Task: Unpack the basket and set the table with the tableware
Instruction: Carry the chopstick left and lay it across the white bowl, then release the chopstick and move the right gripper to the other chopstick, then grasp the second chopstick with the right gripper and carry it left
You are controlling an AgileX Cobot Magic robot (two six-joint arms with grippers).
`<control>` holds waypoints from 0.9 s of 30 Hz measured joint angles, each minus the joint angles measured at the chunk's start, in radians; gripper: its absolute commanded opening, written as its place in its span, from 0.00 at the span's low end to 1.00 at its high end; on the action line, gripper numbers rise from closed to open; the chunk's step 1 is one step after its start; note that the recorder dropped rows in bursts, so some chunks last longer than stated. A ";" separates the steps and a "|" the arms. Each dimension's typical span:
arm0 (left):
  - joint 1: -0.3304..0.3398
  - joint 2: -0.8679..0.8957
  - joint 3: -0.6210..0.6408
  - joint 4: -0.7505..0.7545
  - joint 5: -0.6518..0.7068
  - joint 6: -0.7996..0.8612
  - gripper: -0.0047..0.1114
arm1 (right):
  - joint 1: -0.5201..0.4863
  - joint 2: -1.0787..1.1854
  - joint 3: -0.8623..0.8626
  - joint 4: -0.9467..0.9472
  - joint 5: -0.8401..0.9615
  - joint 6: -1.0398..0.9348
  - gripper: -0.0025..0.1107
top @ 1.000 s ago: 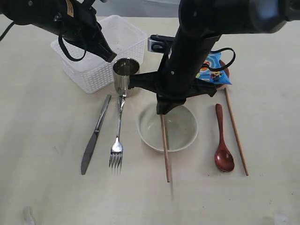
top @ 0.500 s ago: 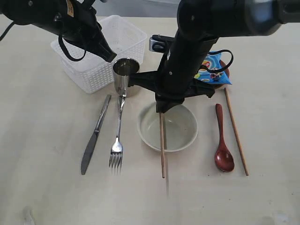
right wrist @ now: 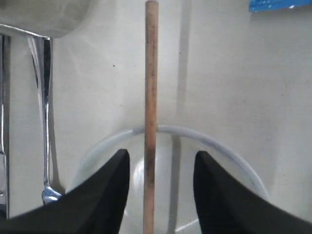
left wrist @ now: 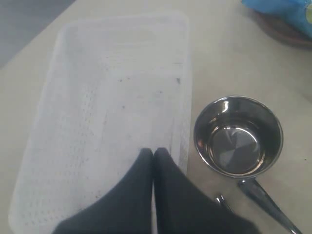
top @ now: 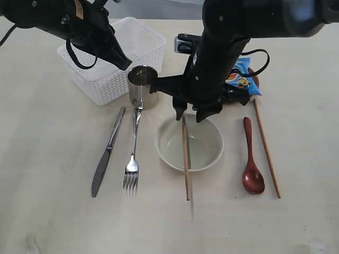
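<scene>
1. The right gripper [top: 189, 116] hangs over the far rim of the cream bowl [top: 218, 138], jaws wide, gripping nothing.
2. Between those jaws, untouched, 1 wooden chopstick [top: 186, 159] lies across the bowl, its near end reaching past the near rim.
3. The left gripper [top: 124, 63] is pinched closed and empty above the white basket [top: 106, 87], beside the steel cup [top: 142, 84].
4. The other chopstick [top: 266, 148] lies on the tabletop [top: 53, 159], right of the red spoon [top: 251, 159].
5. The chopstick on the bowl looks light, stiff and thin, and likely to roll. It is probably best pinched near its far end, where the rim lifts it clear.
</scene>
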 measured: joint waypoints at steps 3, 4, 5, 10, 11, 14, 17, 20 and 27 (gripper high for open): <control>0.000 0.000 0.000 0.000 0.000 0.000 0.04 | 0.000 -0.052 -0.002 -0.039 0.030 0.000 0.39; 0.000 0.000 0.000 0.000 0.000 0.000 0.04 | 0.000 -0.074 -0.002 -0.053 0.048 -0.002 0.39; 0.000 0.000 0.000 0.000 0.000 0.000 0.04 | 0.000 -0.093 -0.002 -0.066 0.065 -0.005 0.39; 0.000 0.000 0.000 0.000 0.000 0.000 0.04 | -0.055 -0.206 -0.002 -0.098 0.192 -0.076 0.39; 0.000 0.000 0.000 0.000 0.000 0.000 0.04 | -0.072 -0.225 0.000 -0.102 0.207 -0.089 0.39; 0.000 0.000 0.000 0.000 0.000 0.000 0.04 | -0.137 -0.260 0.046 -0.139 0.214 -0.106 0.39; 0.000 0.000 0.000 0.000 0.000 0.000 0.04 | -0.209 -0.270 0.154 -0.174 0.149 -0.119 0.38; 0.000 0.000 0.000 0.000 0.000 0.000 0.04 | -0.277 -0.263 0.277 -0.185 0.027 -0.137 0.38; 0.000 0.000 0.000 -0.002 0.000 0.000 0.04 | -0.383 -0.175 0.410 -0.189 -0.185 -0.163 0.38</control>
